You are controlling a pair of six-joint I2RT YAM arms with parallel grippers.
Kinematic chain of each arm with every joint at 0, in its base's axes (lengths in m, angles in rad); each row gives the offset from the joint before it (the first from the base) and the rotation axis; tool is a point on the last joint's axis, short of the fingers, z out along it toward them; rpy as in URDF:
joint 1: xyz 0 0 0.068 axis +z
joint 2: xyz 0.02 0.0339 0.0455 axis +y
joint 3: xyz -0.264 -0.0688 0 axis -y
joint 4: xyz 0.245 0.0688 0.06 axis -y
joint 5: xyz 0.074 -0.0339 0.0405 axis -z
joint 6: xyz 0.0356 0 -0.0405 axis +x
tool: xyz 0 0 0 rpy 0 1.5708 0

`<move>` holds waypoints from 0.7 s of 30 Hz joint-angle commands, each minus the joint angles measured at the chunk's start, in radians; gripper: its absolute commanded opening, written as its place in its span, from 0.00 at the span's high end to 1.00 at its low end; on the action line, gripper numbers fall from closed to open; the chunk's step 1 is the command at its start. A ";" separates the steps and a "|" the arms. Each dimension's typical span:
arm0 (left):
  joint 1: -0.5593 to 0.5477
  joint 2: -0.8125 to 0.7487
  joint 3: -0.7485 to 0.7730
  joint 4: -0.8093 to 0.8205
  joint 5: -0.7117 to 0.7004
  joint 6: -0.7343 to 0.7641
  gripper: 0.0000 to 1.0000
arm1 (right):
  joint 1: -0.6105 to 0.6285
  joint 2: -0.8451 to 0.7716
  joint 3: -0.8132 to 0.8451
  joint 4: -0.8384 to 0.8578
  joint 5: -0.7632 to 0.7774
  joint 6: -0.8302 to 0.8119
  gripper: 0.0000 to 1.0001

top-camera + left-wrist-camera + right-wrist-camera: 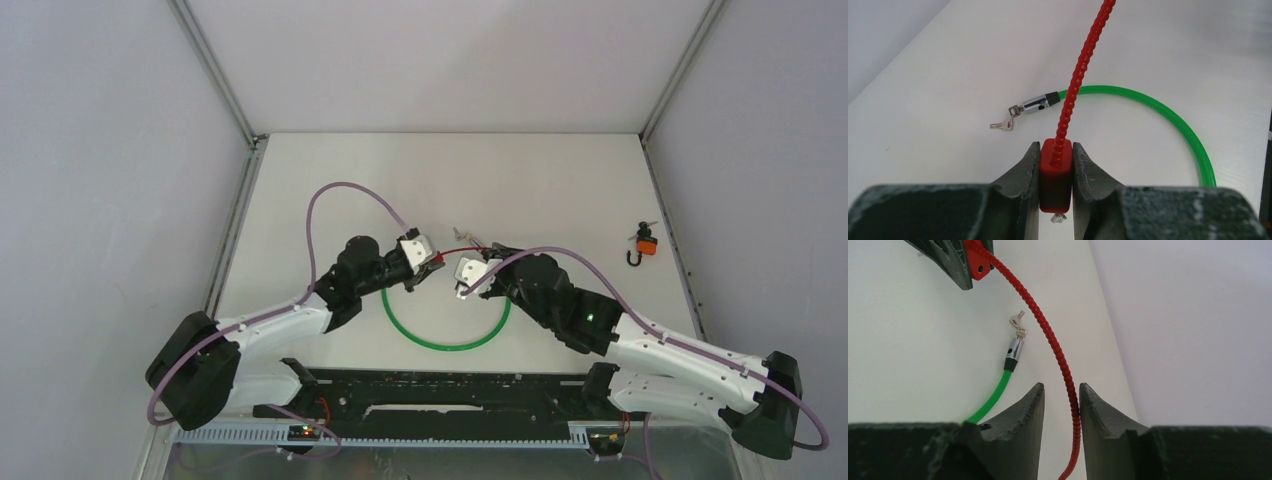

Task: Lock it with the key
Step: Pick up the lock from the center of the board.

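Clamping the red lock body [1055, 181] tight was the left gripper [1055, 146].
Right gripper [1061, 389] sat slack, jaws apart around the red cable [1048, 336].

Bright, even, diffuse overhead light; faint soft shadows; left tool [1056, 146] body soft-focus near lens.

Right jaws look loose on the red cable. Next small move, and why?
Probably slide the right gripper along the red cable toward its free end, then close on it. The left gripper clamps the red lock body, but the cable runs loose between the right's open jaws, and its end is out of view.
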 commanded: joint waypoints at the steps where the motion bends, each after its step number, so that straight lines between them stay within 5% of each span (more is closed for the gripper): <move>1: 0.006 -0.029 -0.006 0.025 -0.030 0.019 1.00 | -0.002 -0.016 0.025 0.043 0.039 0.014 0.66; 21: 0.005 -0.037 -0.008 0.018 0.006 0.027 1.00 | -0.116 0.079 0.025 0.142 0.056 0.020 0.76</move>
